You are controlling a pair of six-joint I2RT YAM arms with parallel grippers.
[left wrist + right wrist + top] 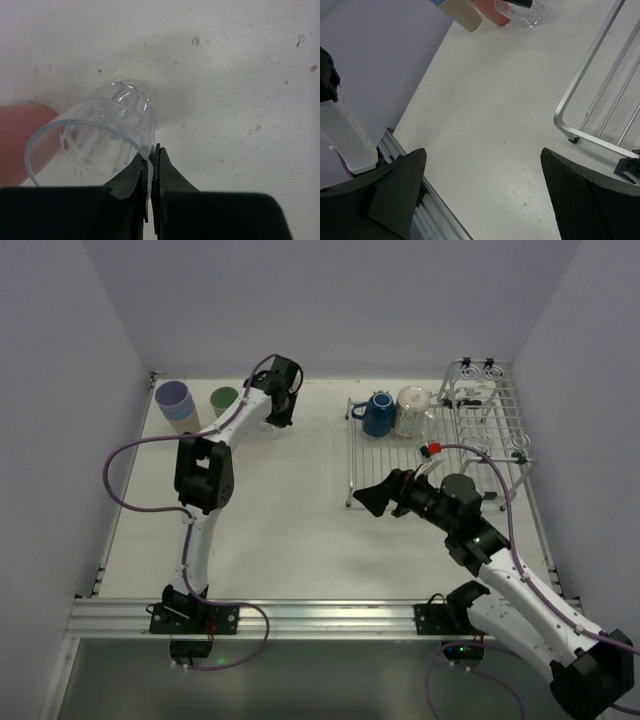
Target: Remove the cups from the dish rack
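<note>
Left wrist: clear glass (102,125) pinched in left tool (151,151).

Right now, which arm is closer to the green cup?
Left. The left arm's jaws, shut on a clear glass, stand close beside the green cup; the right arm's open jaws hover at the dish rack's near-left corner, across the table.

text: none legible | labels: none; brands: none; numbers: none | signs: none in any view
</note>
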